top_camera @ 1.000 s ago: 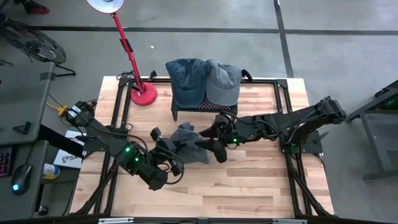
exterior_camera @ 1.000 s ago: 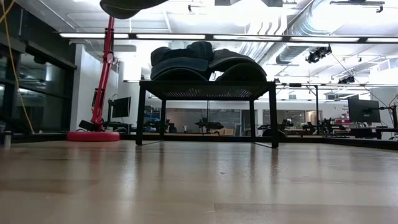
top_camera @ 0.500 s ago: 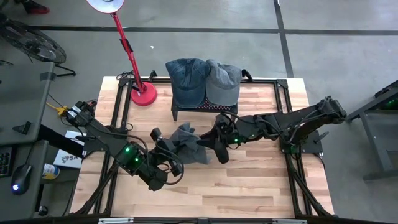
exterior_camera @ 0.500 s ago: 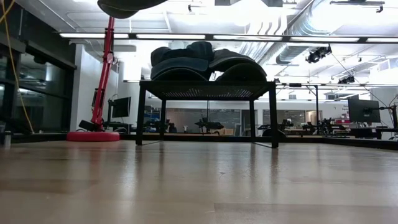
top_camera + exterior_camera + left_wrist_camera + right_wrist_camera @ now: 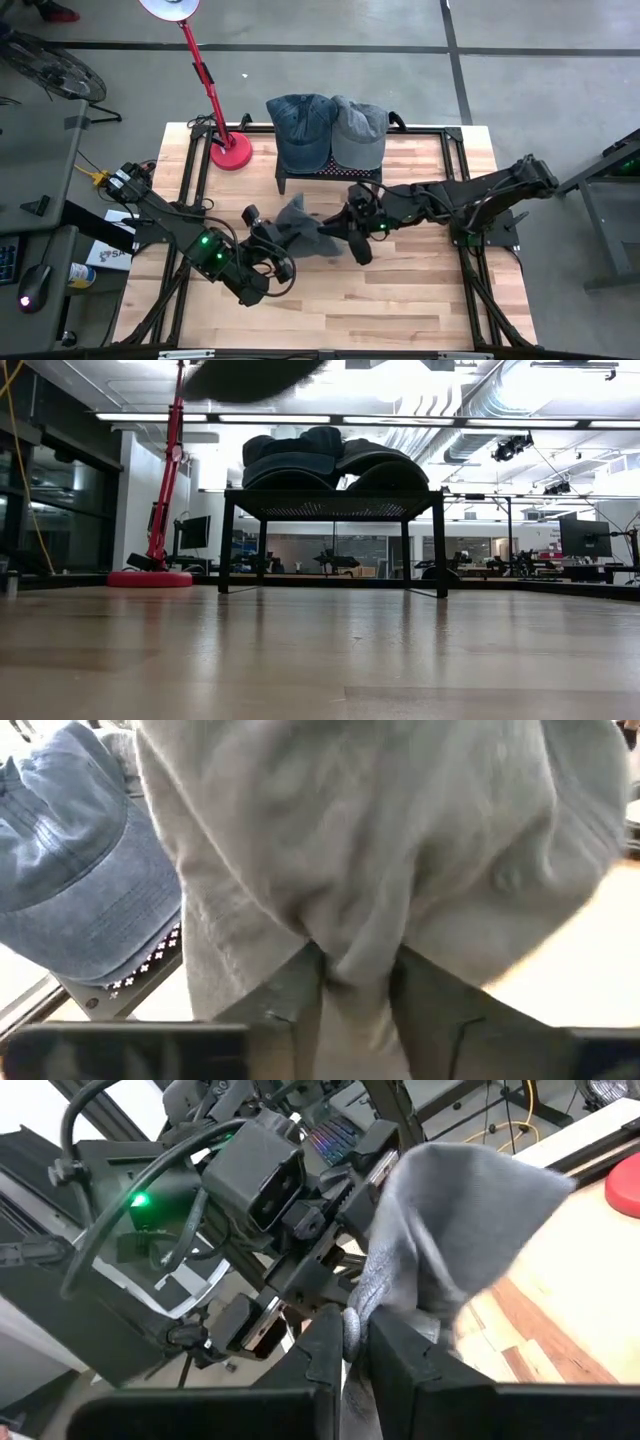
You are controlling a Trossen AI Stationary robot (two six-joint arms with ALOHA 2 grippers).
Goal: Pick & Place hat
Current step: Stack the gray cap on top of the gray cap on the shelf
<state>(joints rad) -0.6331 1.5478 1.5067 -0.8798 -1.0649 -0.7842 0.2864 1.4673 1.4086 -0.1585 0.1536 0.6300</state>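
A grey hat [image 5: 300, 225] hangs in the air over the middle of the table, between my two grippers. My right gripper [image 5: 335, 232] reaches in from the table's right and is shut on it. My left gripper [image 5: 283, 240] comes from the left. Its fingers stand parted, with a fold of the hat [image 5: 355, 970] between them. In the low view the hat shows only as a dark shape [image 5: 250, 375] at the top edge. In the right wrist view the hat [image 5: 450, 1220] bunches up in front of my left arm [image 5: 250, 1180]. My right gripper pinches a bunched fold of the grey hat [image 5: 352, 1320] between its two fingers, coming in about level from the table's right. The hat is lifted clear of the table, and the cloth spreads out slack beyond the fingers. My left gripper has a fold of the hat between its parted fingers [image 5: 290, 1000]; whether they touch the cloth I cannot tell.
A black stand [image 5: 330, 172] at the table's far middle carries a blue denim cap [image 5: 300, 125] and a grey cap [image 5: 358, 128]. A red lamp base [image 5: 230, 152] stands at the far left. Bare wood lies along the near side.
Both arms have kept their places. The hat has changed shape: its near, lower part has drawn in and it now shows narrower between the grippers. In the low view its dark shape has spread toward the right.
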